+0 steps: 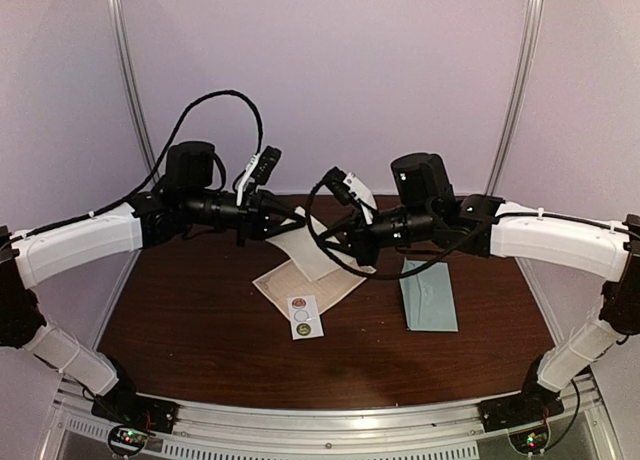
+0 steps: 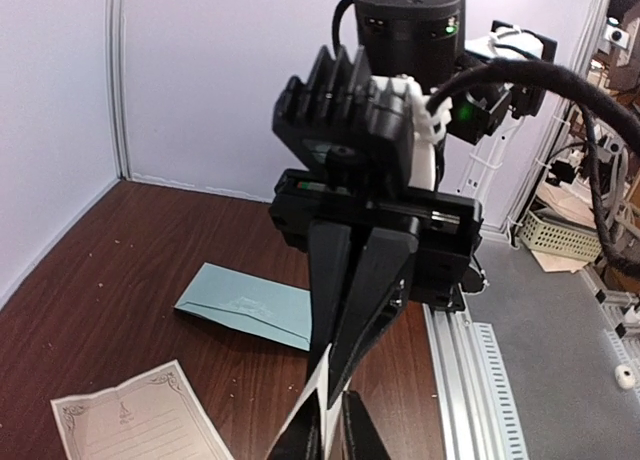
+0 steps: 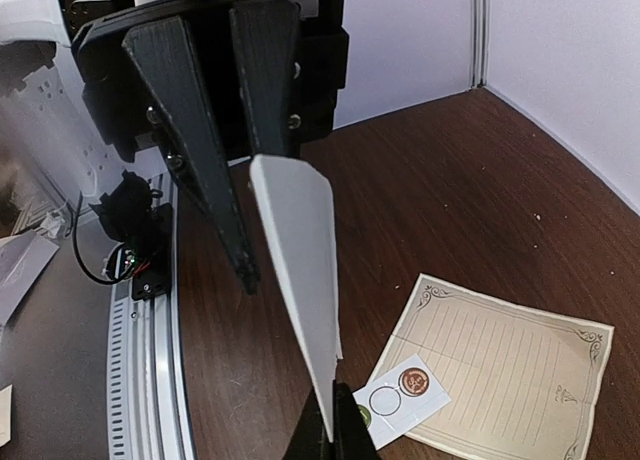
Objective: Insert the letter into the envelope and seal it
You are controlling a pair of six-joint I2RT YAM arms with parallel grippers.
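A cream letter sheet hangs in the air over the middle of the table, stretched between both grippers. My left gripper is slightly open around one edge of it; its tips are apart on either side of the white paper at the bottom of the left wrist view. From the opposite side my right gripper is shut on the same sheet, its tips at that view's bottom edge. The pale teal envelope lies flat on the table to the right, apart from both grippers.
A second lined sheet with an ornate border lies flat under the held one. A small white sticker strip with round seals rests at its near corner. An aluminium rail runs along the near table edge.
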